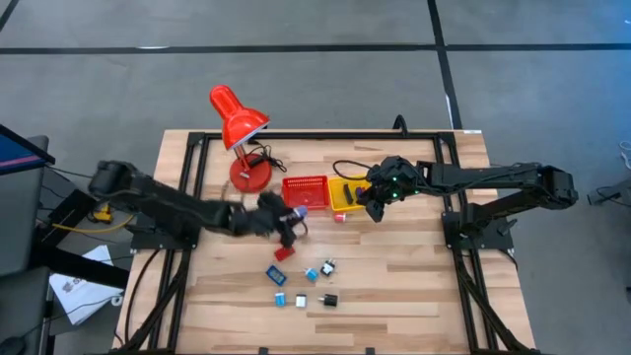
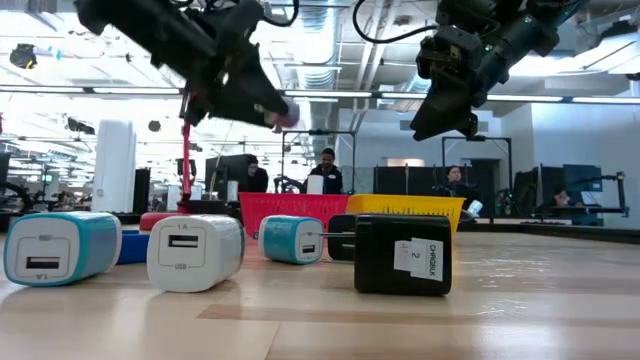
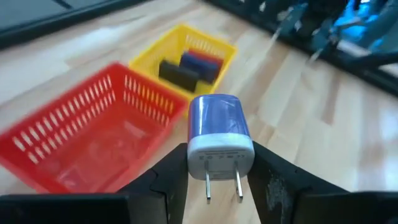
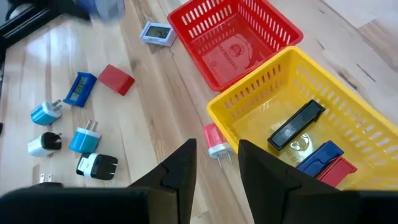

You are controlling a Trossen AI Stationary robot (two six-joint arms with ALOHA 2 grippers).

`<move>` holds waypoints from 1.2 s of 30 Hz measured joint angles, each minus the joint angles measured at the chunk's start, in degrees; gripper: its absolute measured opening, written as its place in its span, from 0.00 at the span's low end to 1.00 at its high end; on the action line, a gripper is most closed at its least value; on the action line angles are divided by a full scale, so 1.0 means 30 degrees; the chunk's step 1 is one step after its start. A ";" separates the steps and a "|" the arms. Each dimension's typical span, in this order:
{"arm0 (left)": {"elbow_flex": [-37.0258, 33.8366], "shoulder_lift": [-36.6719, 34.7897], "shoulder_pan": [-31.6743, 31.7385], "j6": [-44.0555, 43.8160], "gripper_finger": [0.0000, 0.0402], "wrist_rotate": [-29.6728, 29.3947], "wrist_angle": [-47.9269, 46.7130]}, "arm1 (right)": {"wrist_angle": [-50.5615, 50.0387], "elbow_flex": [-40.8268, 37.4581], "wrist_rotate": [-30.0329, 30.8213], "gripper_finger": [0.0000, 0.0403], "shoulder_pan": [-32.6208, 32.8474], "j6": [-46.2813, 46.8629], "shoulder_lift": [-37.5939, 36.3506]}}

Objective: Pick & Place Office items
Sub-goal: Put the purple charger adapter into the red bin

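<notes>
Left wrist view: left claw [image 3: 219, 180] pinches a glossy, rounded blue-and-white plug [image 3: 219, 142]; right claw [image 4: 217, 163] spread, empty.

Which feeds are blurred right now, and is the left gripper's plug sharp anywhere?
Left wrist view: blue-and-white plug in the left gripper is sharp, baskets and background smeared. Low view: that gripper is blurred, the black charger sharp. High view: left arm smeared.
</notes>
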 joint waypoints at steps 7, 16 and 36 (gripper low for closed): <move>-0.0006 -0.1973 0.3344 0.1176 0.33 0.2240 -0.2497 | 0.0042 0.0000 0.0708 0.28 -0.0007 -0.0054 0.0000; 0.1572 -0.0063 0.5900 0.2211 0.33 0.6224 -0.5063 | 0.0138 0.0000 0.0908 0.28 -0.0051 -0.0054 0.0000; 0.6593 0.5957 0.8186 0.3063 0.33 0.9039 -0.9516 | 0.0135 0.0007 0.0908 0.28 -0.0044 0.0310 0.0000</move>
